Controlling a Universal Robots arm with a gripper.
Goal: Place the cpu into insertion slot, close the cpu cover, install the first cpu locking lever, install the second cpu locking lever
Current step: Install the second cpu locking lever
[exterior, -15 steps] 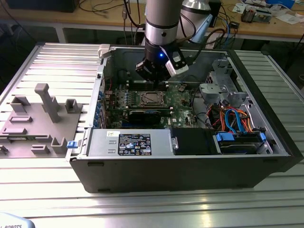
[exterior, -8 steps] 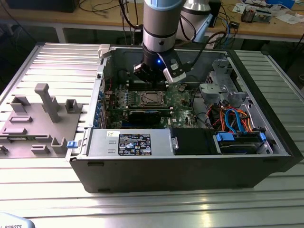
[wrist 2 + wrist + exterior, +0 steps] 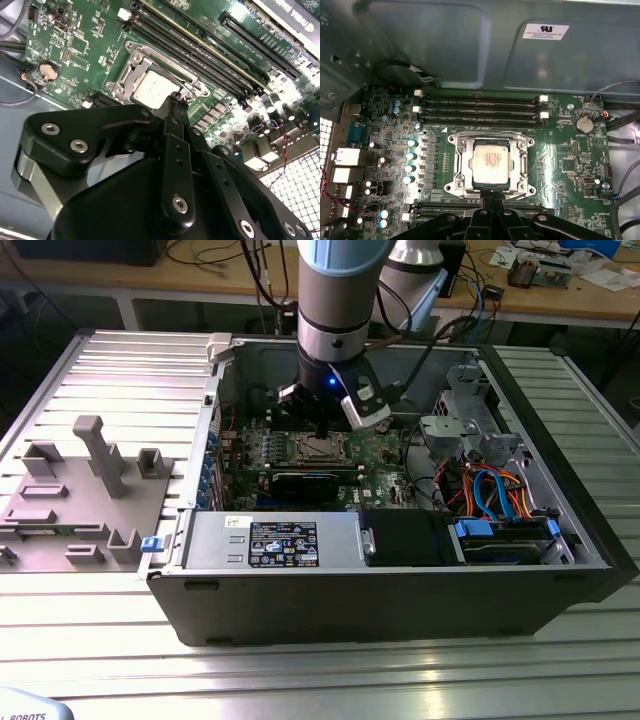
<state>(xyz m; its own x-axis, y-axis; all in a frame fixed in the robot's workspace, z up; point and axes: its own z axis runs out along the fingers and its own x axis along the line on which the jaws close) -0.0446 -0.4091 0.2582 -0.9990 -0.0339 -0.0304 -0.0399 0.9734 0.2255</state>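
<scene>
1 open computer case [image 3: 400,580] rests on the ribbed worktop [image 3: 330,680], motherboard [image 3: 570,165] exposed. Cpu cover [image 3: 461,161] lies closed around the cpu [image 3: 491,163], seated in the socket mid-board. Gripper [image 3: 174,102] hangs at the socket's edge, jaws closed together, holding nothing, just beside the cpu.

A ribbed, silvery metal desk [image 3: 90,660] spreads across the exterior view, its grooves catching soft overhead light in pale glints near the front edge. On the exterior view's left lies a grey moulded fixture tray [image 3: 80,505] with upright pegs and blocks. Behind runs a wooden workbench [image 3: 600,295] scattered with papers [image 3: 610,275] and small parts, cables [image 3: 215,260] trailing over its edge. Beneath it the space falls into dark shadow.
</scene>
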